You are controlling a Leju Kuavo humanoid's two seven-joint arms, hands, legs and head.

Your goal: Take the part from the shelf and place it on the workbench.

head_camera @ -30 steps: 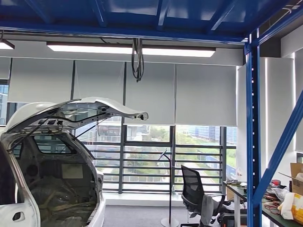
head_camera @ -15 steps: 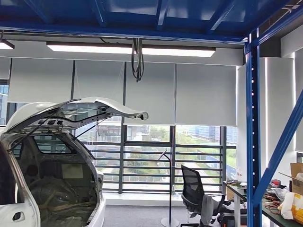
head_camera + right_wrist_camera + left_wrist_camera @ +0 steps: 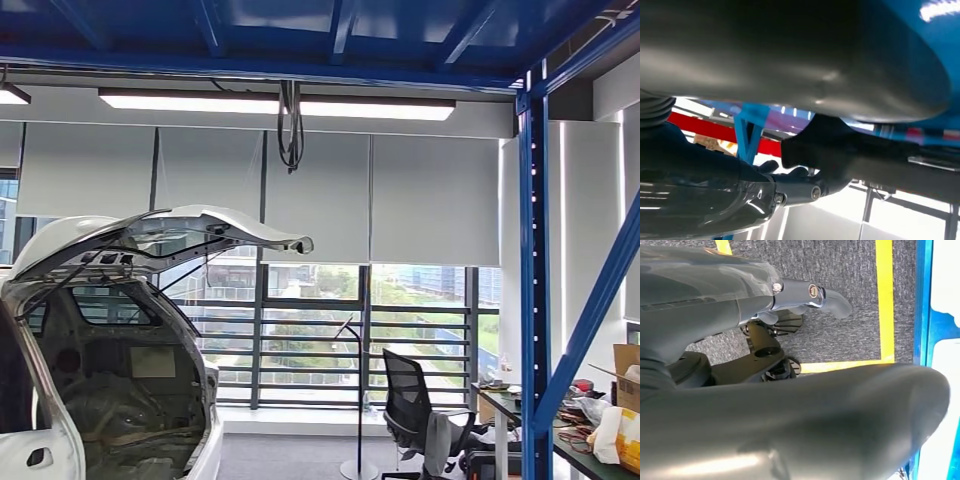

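In the right wrist view my right hand [image 3: 791, 187] is up by the blue shelf frame [image 3: 749, 130]. A dark, long part [image 3: 851, 150] lies between its thick thumb [image 3: 798, 60] and its darker fingers [image 3: 770, 167], which curl against the part's near end. The part's far end runs out of the picture. In the left wrist view my left hand [image 3: 791, 305] hangs over grey carpet with its fingers [image 3: 832, 300] stretched out and nothing in them.
A white car [image 3: 113, 350] with its tailgate raised stands at the left. A blue shelf post [image 3: 534, 290] rises at the right beside a cluttered table [image 3: 596, 420] and a black office chair [image 3: 411, 405]. Yellow floor tape [image 3: 885, 300] lies below my left hand.
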